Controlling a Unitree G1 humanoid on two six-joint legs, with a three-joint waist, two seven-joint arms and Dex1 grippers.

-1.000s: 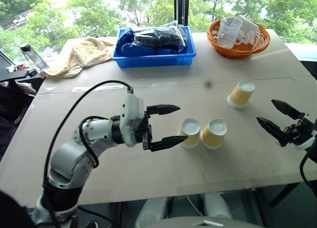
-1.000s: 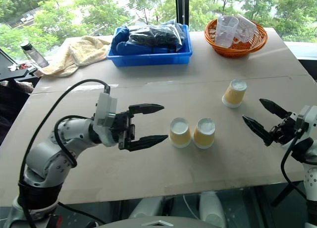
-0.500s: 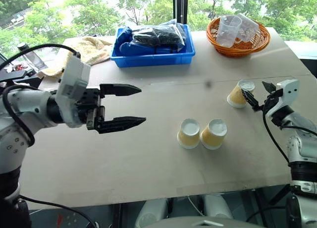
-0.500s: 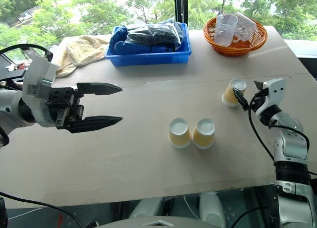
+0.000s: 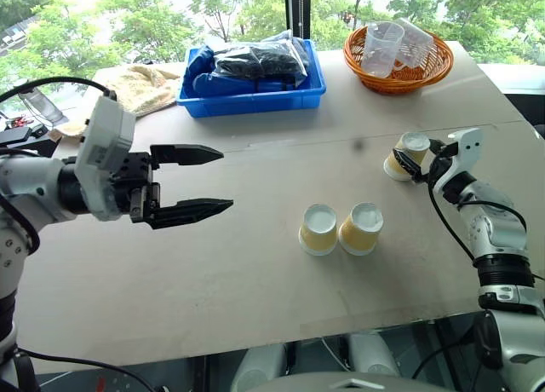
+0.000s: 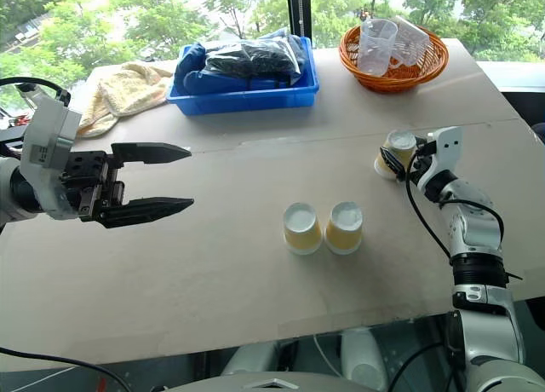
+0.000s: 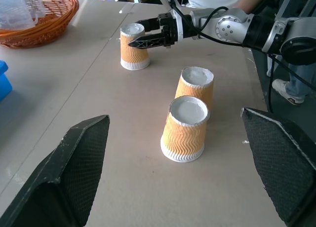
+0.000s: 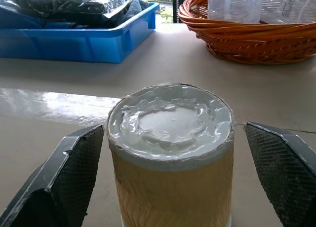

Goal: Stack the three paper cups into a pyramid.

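1. Three paper cups stand inverted on the table (image 5: 255, 281), white bottoms up, long axes vertical.
2. Two cups touch side by side at table centre: left cup (image 5: 318, 230), right cup (image 5: 361, 228).
3. Third cup (image 5: 406, 154) stands apart, toward the orange basket (image 5: 397, 64).
4. Right gripper (image 5: 419, 160) reaches level, jaws spread wide on either side of the third cup, not clamped.
5. Left gripper (image 5: 203, 183) hovers well left of the pair, pointing toward it, jaws apart, empty.
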